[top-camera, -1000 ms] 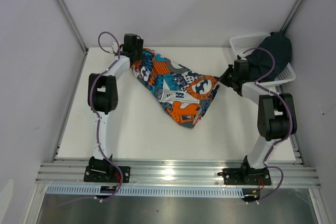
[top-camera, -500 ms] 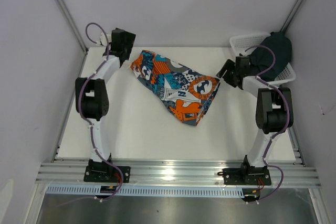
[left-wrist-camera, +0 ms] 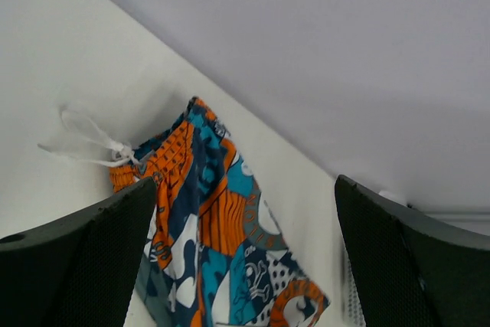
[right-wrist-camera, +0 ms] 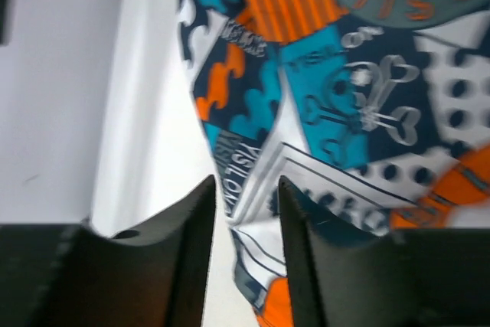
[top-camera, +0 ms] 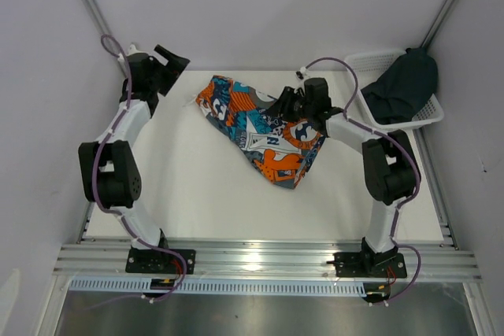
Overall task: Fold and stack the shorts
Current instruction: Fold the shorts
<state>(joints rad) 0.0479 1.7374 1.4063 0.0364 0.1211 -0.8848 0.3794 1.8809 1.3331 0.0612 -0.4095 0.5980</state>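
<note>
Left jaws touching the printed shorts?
Apart. Top view shows a gap between the left gripper and the printed shorts; the left wrist view shows its open jaws clear of the fabric.

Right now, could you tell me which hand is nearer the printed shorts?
Right. The right hand is over the printed shorts; the left hand stands apart, beyond their waistband end.

Plenty of bare table (top-camera: 197, 202) can be found along the near edge and down the left side. The middle is taken up by the printed shorts (top-camera: 264, 143), with the right gripper (top-camera: 282, 105) hung over their far-right part. The far-right corner is blocked by the basket (top-camera: 356, 63), filled by the dark shorts (top-camera: 405, 84). The far-left corner is crowded by the left gripper (top-camera: 176, 60).
</note>
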